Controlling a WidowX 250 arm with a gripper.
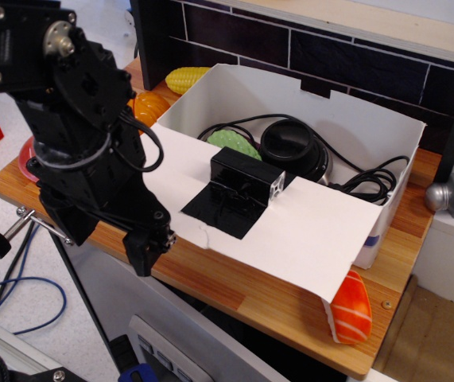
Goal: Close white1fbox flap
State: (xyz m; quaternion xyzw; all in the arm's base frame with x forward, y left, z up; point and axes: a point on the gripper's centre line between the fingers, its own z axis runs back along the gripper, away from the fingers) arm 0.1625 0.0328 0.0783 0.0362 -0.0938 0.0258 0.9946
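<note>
The white box stands toward the back right of the wooden table, open at the top, with black cables and a round black object inside. Its flap lies folded outward and down toward the front edge, inner face up, showing a patch of black tape and a small black block. The flap's long axis runs from the left side of the table toward the front right corner, parallel to the box's long side.

The gripper hangs at the front left, just beside the flap's left end and close to its free edge, pointing down. Whether its fingers are apart or together cannot be told, since the arm's dark body hides them; nothing appears to be held.

The flap stretches away from the gripper to the right and hinges along the box's near wall, so closing it likely means getting under the free edge and swinging it up and back over the opening.

A salmon sushi toy sits under the flap's front right corner. A corn toy and an orange item lie behind the arm at the back left. The block may catch on the cables inside.
</note>
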